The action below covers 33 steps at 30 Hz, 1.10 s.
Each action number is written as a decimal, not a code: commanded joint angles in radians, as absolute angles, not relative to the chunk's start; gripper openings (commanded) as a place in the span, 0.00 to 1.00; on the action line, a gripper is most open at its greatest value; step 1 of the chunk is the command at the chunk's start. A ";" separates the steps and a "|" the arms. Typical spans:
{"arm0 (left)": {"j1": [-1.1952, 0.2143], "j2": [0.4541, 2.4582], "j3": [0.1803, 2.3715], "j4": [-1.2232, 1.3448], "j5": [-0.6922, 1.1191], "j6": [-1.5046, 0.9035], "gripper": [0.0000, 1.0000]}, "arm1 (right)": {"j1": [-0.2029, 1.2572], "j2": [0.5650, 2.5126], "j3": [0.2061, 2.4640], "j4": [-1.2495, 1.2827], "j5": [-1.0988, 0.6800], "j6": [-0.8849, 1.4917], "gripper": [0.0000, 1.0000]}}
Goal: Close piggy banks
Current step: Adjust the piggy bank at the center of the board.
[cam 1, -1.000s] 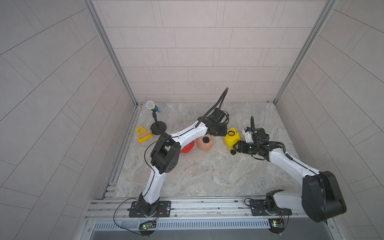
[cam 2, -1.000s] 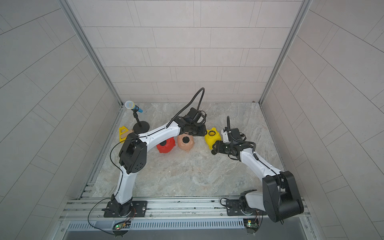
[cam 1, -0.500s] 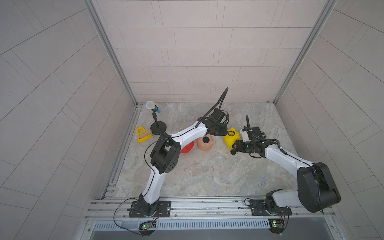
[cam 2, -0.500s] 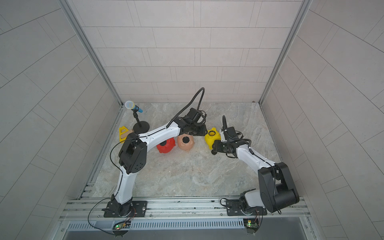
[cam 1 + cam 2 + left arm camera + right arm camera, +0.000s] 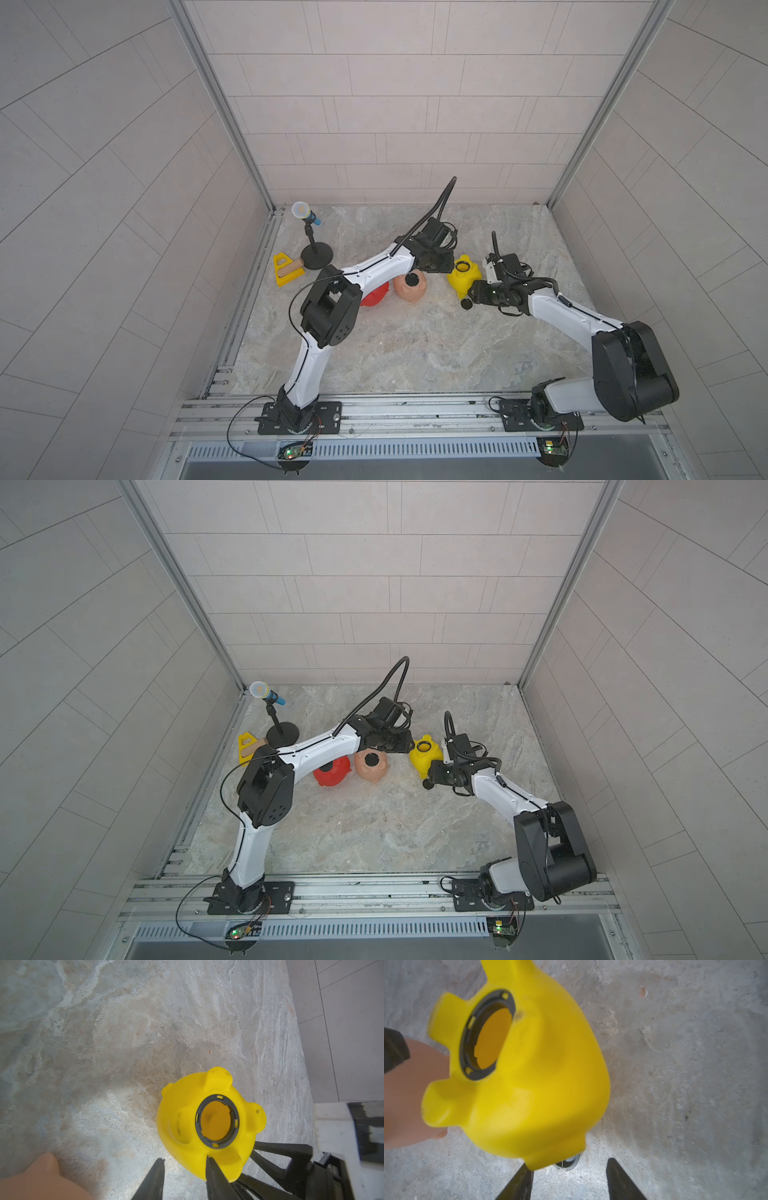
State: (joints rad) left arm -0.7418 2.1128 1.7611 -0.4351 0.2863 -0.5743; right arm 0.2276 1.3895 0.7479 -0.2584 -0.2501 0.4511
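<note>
- 3 piggy banks sit in a row on the marble floor [image 5: 415,353], toward the far middle: red piggy bank [image 5: 332,771] at left, peach piggy bank [image 5: 409,289] in the middle, yellow piggy bank [image 5: 463,276] at right.
- The left arm partly hides the red one in a top view.
- The peach one lies belly up with a black plug seated in its hole.
- The yellow one lies tipped, legs and belly up. Its round hole is open, ringed in black, with the yellow inside showing in both wrist views.
- A loose black cap [image 5: 466,304] lies flat on the floor, just near of the yellow bank and at the tips of the right claw.
- Left gripper [image 5: 184,1159]: claws parted by a narrow gap with bare floor between them, so it holds nothing. 1 fingertip [image 5: 209,1164] touches the yellow bank at a leg, on its left side.
- Right gripper [image 5: 569,1164]: claws about half spread and holding nothing. It sits low, just right and near of the yellow bank, with the cap just beyond its tips.
- Far left: a microphone on a stand [image 5: 309,232], with a yellow triangular toy [image 5: 286,270] beside its base.
</note>
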 commanded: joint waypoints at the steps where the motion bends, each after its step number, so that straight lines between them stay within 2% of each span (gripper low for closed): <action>1: -0.736 2.056 1.749 -0.426 0.281 -0.554 0.38 | 0.231 1.401 0.762 -0.284 -0.202 0.441 0.57; 33: -0.735 2.025 1.720 -0.426 0.276 -0.547 0.39 | 0.135 1.436 0.800 -0.284 -0.180 0.489 0.57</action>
